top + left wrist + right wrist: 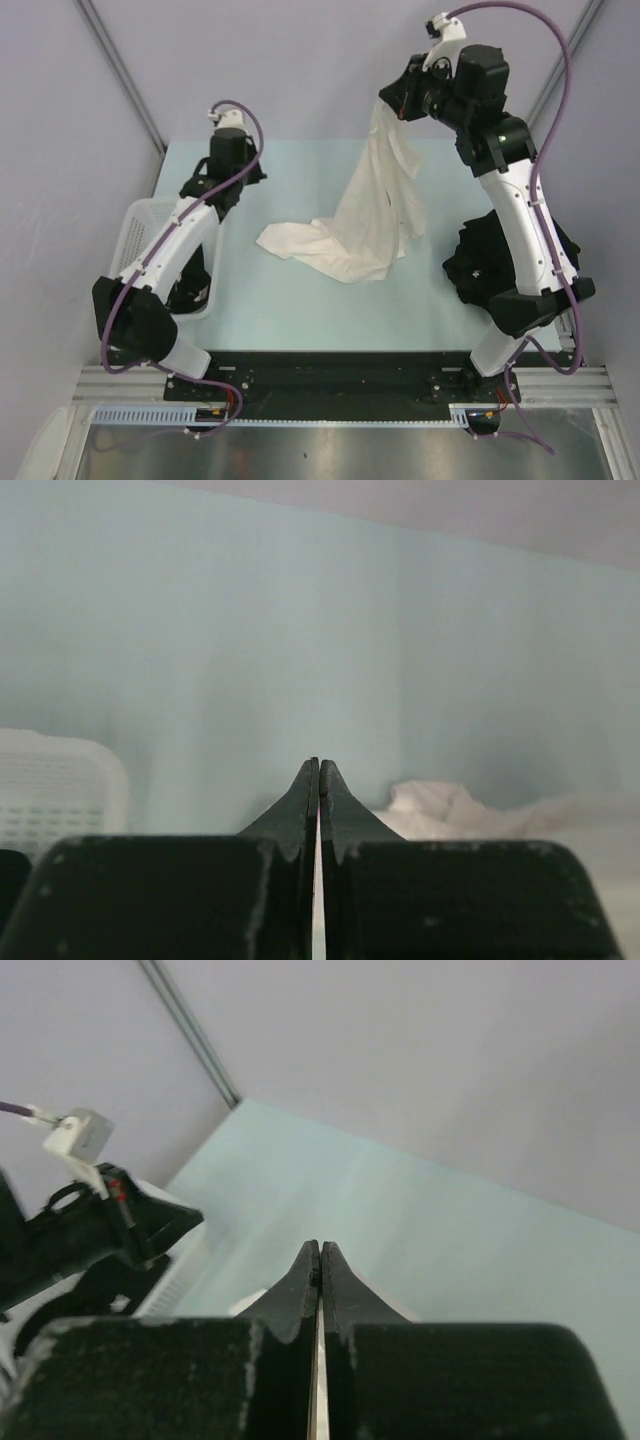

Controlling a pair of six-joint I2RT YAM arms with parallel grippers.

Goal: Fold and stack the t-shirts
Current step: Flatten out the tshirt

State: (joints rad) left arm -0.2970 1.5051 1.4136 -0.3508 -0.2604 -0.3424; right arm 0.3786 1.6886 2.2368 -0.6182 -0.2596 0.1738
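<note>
Top external view: right gripper (pixel 392 106) is clenched on one bit of the cream t-shirt (pixel 375 200) and lifted high at the far right. The rest hangs down, w/ the lower end pooled on the bench (pixel 300 300) around the middle. Left gripper (pixel 319 766) is closed on nothing, over by the basket (pixel 135 235), so the shirt's dangling from a single point atm. The black t-shirts (pixel 468 268) sit in a heap at the right, under the right arm, not folded afaict.

IMO the step here is getting the cream one spread flat, and one pinch won't do it, the cloth just ropes up. I'd have the left open up and take a second corner or shoulder on the same edge as the right's pinch. Then pull the two apart till it goes taut and lay it down mid-bench, clear of the black heap. Can't tell which part of the shirt the right has tbh, so check that first.
</note>
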